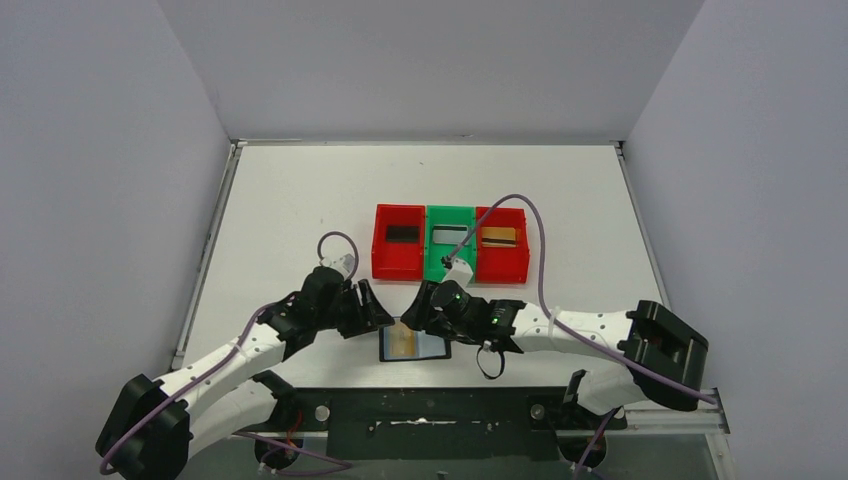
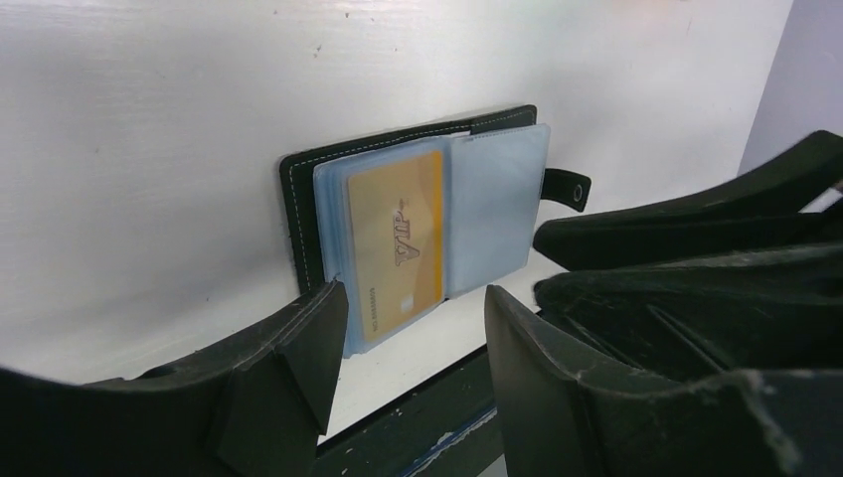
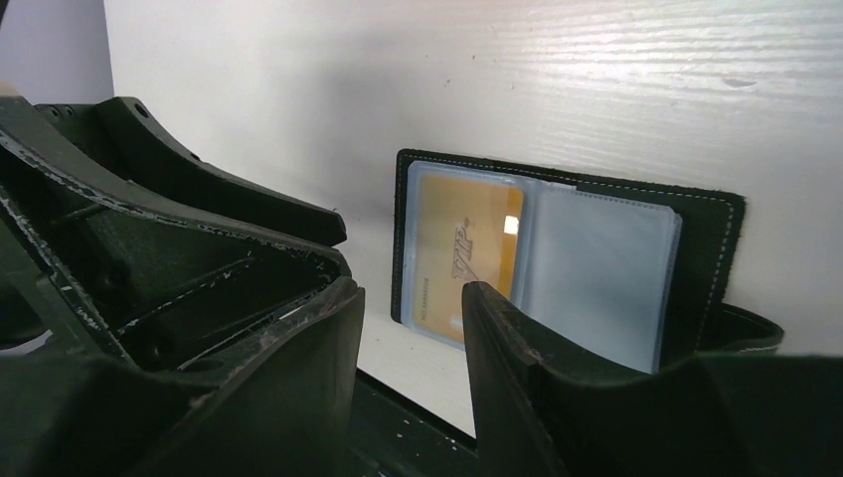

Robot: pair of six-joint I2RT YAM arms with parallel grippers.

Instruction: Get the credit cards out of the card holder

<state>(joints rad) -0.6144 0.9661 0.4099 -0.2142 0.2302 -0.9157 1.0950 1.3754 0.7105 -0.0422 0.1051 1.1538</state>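
The black card holder (image 1: 436,349) lies open on the table near its front edge, its clear grey-blue sleeves facing up. A gold credit card (image 1: 402,343) sits in the left sleeve (image 2: 396,248) (image 3: 462,243); the right sleeve looks empty. My left gripper (image 1: 376,312) hovers just left of the holder, open, with nothing between its fingers (image 2: 416,308). My right gripper (image 1: 421,310) hovers over the holder's upper edge, also open and empty (image 3: 410,298). The two grippers stand close together, tips nearly facing. The holder's snap tab (image 2: 567,189) points right.
Behind the holder stand three joined trays: red (image 1: 380,262), green (image 1: 434,268) and red (image 1: 521,262). The left one holds a dark card (image 1: 402,234), the middle a pale card (image 1: 448,236), the right a gold card (image 1: 497,237). The dark table edge (image 2: 427,417) runs just below the holder.
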